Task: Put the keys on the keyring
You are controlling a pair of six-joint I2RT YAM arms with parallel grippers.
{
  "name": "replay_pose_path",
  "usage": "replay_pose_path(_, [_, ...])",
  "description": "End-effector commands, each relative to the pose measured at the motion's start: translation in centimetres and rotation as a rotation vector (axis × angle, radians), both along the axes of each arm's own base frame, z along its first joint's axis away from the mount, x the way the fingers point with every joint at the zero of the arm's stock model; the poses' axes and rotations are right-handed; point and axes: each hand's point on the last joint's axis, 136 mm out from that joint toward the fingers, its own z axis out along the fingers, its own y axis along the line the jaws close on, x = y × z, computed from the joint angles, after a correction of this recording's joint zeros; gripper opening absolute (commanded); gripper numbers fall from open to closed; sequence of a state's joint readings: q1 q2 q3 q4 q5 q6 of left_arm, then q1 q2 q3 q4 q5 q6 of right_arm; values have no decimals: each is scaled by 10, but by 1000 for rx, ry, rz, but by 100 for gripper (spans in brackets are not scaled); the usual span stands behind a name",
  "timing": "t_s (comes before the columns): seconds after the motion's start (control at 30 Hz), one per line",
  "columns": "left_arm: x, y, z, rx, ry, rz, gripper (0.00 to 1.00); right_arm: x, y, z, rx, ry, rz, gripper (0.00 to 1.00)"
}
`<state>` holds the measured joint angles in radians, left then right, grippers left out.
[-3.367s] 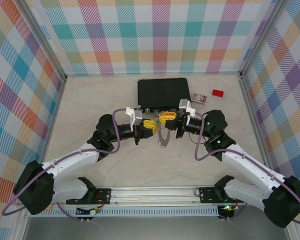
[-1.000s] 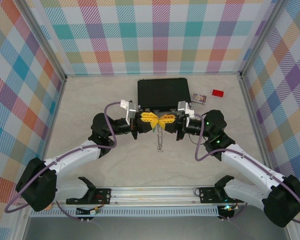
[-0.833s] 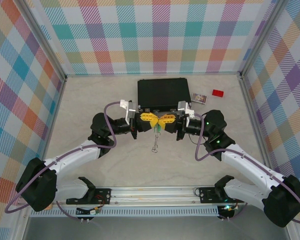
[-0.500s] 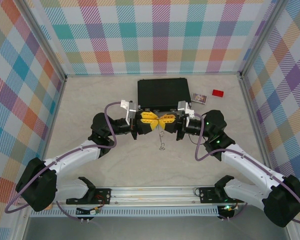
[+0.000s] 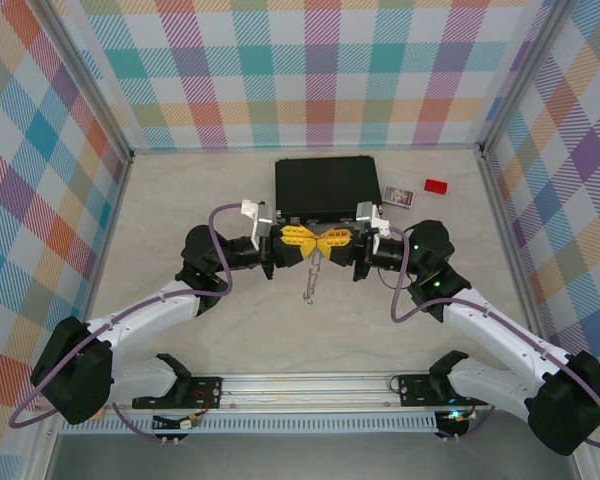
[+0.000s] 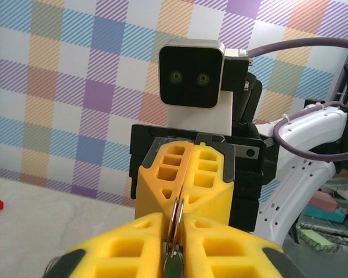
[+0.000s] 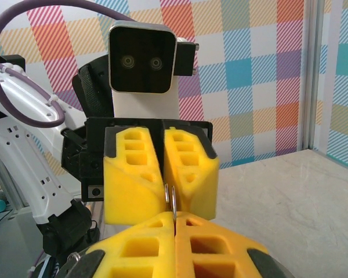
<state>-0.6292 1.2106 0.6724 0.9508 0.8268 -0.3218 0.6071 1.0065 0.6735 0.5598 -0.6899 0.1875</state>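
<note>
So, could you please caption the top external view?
Left gripper and right gripper, tip to tip, jointly pinch the keyring near the black case.

Black case [image 5: 325, 186] close behind left gripper [image 5: 307, 242] and right gripper [image 5: 326, 242] — bare tabletop [image 5: 180, 195] either side, nearer.

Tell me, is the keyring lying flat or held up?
Held up: left hand and right hand pinch the keyring, hanging edge-on below them.

A lab robot cell: plaid-printed walls [image 5: 320, 70] box in a tabletop [image 5: 230, 330] with arms [image 5: 150, 318] bolted to a rail [image 5: 310, 384]
</note>
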Motion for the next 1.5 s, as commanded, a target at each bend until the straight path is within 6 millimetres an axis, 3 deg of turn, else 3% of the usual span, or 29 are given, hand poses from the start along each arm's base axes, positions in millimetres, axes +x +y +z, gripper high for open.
replay_pose_path(0.0, [-5, 3, 10, -25, -51, -15, 4, -5, -3, 15, 36, -52, 3, 0])
replay_pose_path(0.23, [-6, 5, 12, -29, -60, -11, 0, -4, -4, 13, 32, -47, -4, 0])
replay_pose_path(0.37, [-5, 4, 11, -11, -69, -6, 0, 2, -5, 10, 13, -28, -41, 32])
replay_pose_path(0.63, [2, 3, -4, 62, -78, 35, 0, -1, -18, 0, -137, -21, -116, 33])
replay_pose_path(0.87, [9, 2, -29, 163, -95, 79, 0, -5, -28, -19, -325, 19, -135, 36])
replay_pose_path(1.47, [7, 0, -84, 362, -106, 43, 0, -6, -17, -61, -590, 176, 16, 34])
